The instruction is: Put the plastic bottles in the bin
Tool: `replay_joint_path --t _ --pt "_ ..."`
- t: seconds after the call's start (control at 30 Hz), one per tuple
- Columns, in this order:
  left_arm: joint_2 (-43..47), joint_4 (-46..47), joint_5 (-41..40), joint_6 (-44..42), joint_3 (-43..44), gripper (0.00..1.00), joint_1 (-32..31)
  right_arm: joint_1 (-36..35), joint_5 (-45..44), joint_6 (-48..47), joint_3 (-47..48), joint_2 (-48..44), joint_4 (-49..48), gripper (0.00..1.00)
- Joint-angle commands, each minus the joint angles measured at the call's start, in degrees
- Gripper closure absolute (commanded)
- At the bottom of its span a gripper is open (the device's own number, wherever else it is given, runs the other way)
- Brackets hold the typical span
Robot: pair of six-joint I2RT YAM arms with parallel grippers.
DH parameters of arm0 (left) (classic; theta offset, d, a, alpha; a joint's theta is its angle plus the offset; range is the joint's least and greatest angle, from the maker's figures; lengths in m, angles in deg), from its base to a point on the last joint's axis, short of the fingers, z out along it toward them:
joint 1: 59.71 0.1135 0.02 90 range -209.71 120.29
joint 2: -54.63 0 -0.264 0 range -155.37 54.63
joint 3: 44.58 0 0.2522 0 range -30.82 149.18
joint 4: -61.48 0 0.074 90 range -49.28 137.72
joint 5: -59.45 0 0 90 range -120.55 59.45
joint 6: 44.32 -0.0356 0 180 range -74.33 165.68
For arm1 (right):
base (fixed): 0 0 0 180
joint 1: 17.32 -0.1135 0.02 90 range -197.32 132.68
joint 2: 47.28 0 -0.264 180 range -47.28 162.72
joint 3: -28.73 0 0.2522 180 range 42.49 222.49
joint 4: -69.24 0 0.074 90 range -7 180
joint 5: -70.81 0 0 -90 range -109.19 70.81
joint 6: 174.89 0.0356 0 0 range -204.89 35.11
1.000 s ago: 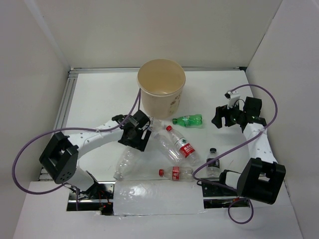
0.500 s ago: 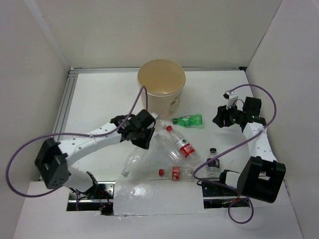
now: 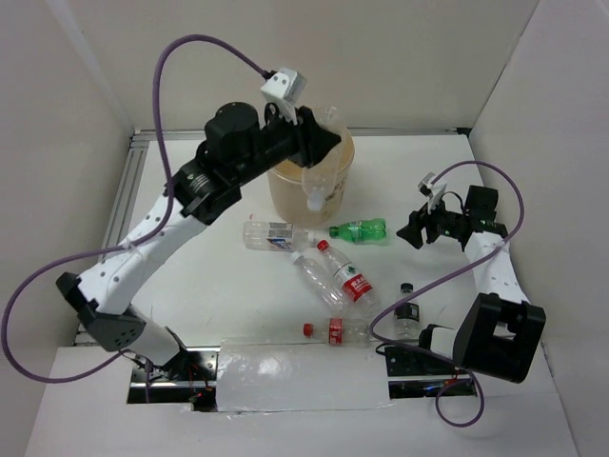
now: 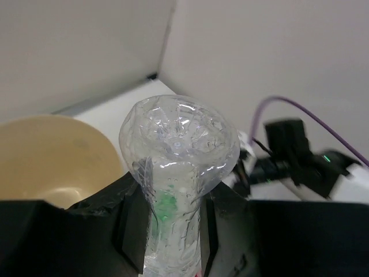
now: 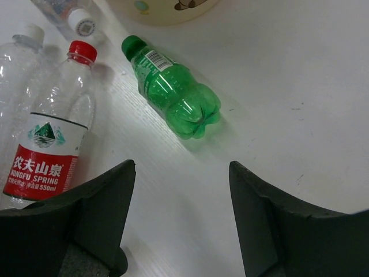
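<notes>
My left gripper (image 3: pixel 322 143) is raised at the bin (image 3: pixel 285 195), shut on a crushed clear bottle (image 3: pixel 313 195) that hangs cap-down against the bin's front. In the left wrist view the bottle's base (image 4: pixel 179 138) bulges above my gripper (image 4: pixel 171 210), beside the tan bin (image 4: pixel 52 156). My right gripper (image 3: pixel 414 228) hovers open to the right of the green bottle (image 3: pixel 360 229). The right wrist view shows the green bottle (image 5: pixel 173 95) lying ahead of my empty gripper (image 5: pixel 181 173), with a red-capped, red-labelled bottle (image 5: pixel 55 144) to the left.
On the table lie a labelled clear bottle (image 3: pixel 271 235), a red-capped bottle (image 3: pixel 344 271) across a crushed clear one (image 3: pixel 319 281), a small red-capped bottle (image 3: pixel 333 330) and a black-capped bottle (image 3: pixel 407 309). White walls enclose the table; a rail (image 3: pixel 124 200) runs along the left.
My left gripper closed on a clear bottle on the table and carried it up to the bin. A labelled clear bottle now lies left of the green one. The right arm barely moved.
</notes>
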Motion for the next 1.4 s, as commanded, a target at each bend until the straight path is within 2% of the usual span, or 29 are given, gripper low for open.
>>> replay_joint_path --t 0.0,0.07,0.1,0.23,0.27,0.3,0.37,0.4,0.47,0.5,0.53,0.6,0.7,0.77,0.83,0.87,0.93,0.97,1.0,1.03,1.13,1.17,1.27,1.3,1.37 --pt "-6.42 16.59 -6.61 -2.23 0.07 0.98 3.11 0.37 3.87 -5.96 2.55 1.17 1.78 0.27" --pt "-8.71 21.77 -11.68 -1.10 0.07 0.96 4.77 0.37 4.48 -5.97 2.55 1.70 2.31 0.27" --pt "-9.85 22.93 -11.71 -0.56 0.07 0.90 5.57 0.37 4.48 -6.58 2.55 1.70 2.31 0.27" --pt "-15.39 24.96 -16.72 1.99 4.01 0.84 8.29 -0.95 7.02 -12.71 2.55 2.22 1.69 0.26" --pt "-17.58 24.36 -17.42 2.69 4.98 0.83 8.30 -1.47 8.86 -16.04 2.55 2.23 2.82 0.26" --pt "-18.73 22.96 -18.47 2.69 5.95 0.80 8.91 -1.48 9.66 -24.26 2.55 3.53 5.01 0.25" --pt "-20.58 21.37 -19.09 2.69 8.32 0.67 9.44 -3.58 10.20 -32.21 2.02 4.94 6.69 0.25" --pt "-21.98 20.58 -19.09 2.08 8.85 0.65 9.44 -4.46 10.20 -37.64 2.02 6.95 7.40 0.25" --pt "-22.52 19.96 -19.09 2.08 8.86 0.61 9.44 -7.35 7.92 -40.41 2.89 9.51 7.40 0.20" --pt "-22.52 19.35 -19.09 2.08 8.86 0.53 9.96 -8.15 6.61 -41.47 3.59 11.09 8.27 0.19" --pt "-22.52 19.34 -19.09 2.08 8.16 0.51 9.97 -8.77 6.59 -44.61 5.25 14.32 8.98 0.17" --pt "-22.52 18.81 -19.09 2.69 7.54 0.54 10.66 -9.65 6.59 -44.64 6.93 17.15 8.99 0.17" --pt "-21.47 18.81 -19.80 4.00 5.79 0.53 11.37 -11.14 7.12 -44.64 9.48 20.50 7.67 0.16" --pt "-21.47 18.81 -19.80 4.01 5.16 0.41 12.17 -12.72 6.42 -44.64 10.63 22.08 7.15 0.16" --pt "-22.34 15.50 -19.28 4.01 6.48 0.34 12.78 -13.43 4.58 -45.87 11.60 23.75 7.14 0.16" --pt "-22.87 14.34 -18.40 4.01 7.00 0.27 12.78 -13.95 4.57 -45.87 12.56 24.37 7.14 0.15" --pt "-22.87 12.93 -17.78 4.01 5.97 0.21 12.78 -13.96 3.87 -47.62 14.05 26.29 8.45 0.15" --pt "-22.35 12.92 -17.08 4.01 4.91 0.19 12.78 -14.57 3.17 -48.24 15.37 27.00 9.24 0.15" --pt "-20.61 13.71 -17.07 4.01 2.03 0.11 12.26 -15.27 2.64 -48.85 15.90 27.62 9.95 0.15" --pt "-19.63 14.32 -17.07 3.31 0.61 0.07 12.25 -15.28 2.64 -48.86 15.91 28.15 10.47 0.15" --pt "-16.03 14.86 -17.07 1.82 -3.35 0.05 11.02 -17.65 -0.07 -49.48 16.00 29.39 10.48 0.15" --pt "-13.06 14.86 -17.59 1.29 -4.06 0.00 10.41 -18.17 -0.96 -49.48 15.99 29.99 8.83 0.15" --pt "-7.16 10.74 -20.06 0.50 -7.92 0.00 9.18 -19.67 -4.30 -49.48 13.27 30.62 6.27 0.17" --pt "-1.92 9.60 -20.58 0.50 -9.76 0.00 9.18 -19.67 -4.31 -49.48 12.75 31.14 6.26 0.19" --pt "4.08 8.18 -20.59 1.63 -18.71 0.00 8.65 -20.19 -5.88 -48.69 11.95 31.84 5.48 0.26"
